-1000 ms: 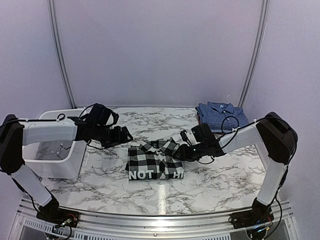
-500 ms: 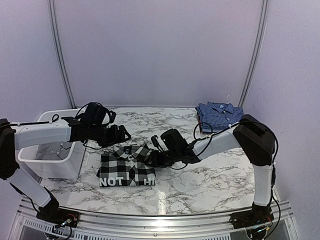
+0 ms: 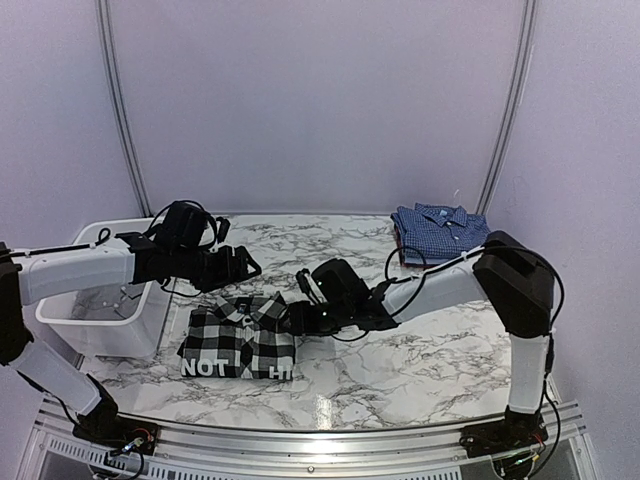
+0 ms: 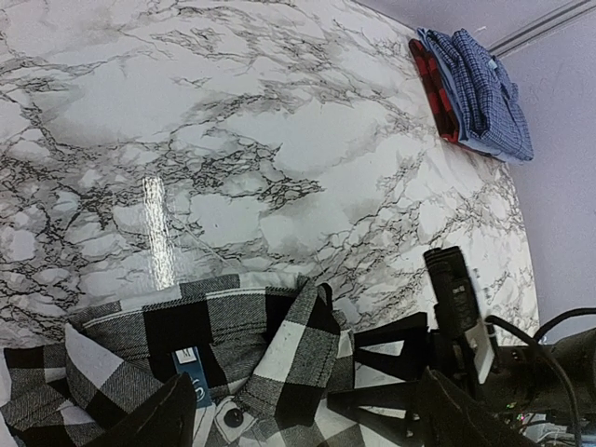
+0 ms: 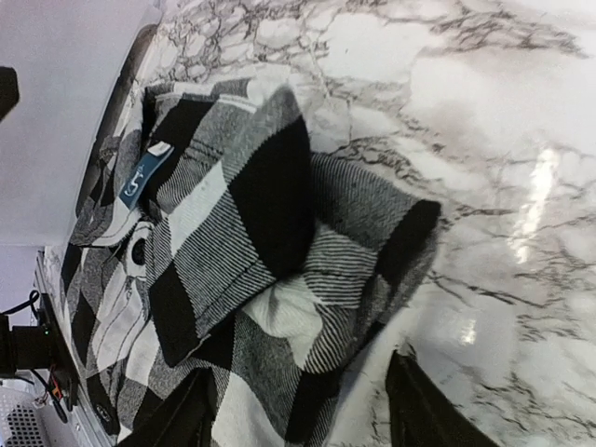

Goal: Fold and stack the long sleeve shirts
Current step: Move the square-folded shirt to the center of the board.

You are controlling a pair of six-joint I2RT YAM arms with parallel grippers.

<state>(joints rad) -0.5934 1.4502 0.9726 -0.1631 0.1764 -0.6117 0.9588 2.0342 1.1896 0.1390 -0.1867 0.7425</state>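
Front-left on the table [image 3: 420, 370], buffalo-check shirt [image 3: 235, 340] lies beside bin [image 3: 100, 335].

1st shirt [image 3: 238, 338] on table [image 3: 400, 370], front-left of ctr; bin [image 3: 100, 340] just left of it, at table edge. 2nd shirt [image 3: 442, 232] back-right corner, well apart. R gripper [image 3: 300, 317] at 1st shirt's right edge, L gripper [image 3: 245, 268] behind it.

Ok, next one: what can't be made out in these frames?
Lettering on the black-and-white shirt: top view, middle letters lost in a fold; only NOT and HI read.
Red cloth under the blue shirt: left wrist view, only an edge shows; the blue shirt covers the rest.
Small bits in the white bin: top view, too small to identify.
Collar label print: right wrist view, too small.
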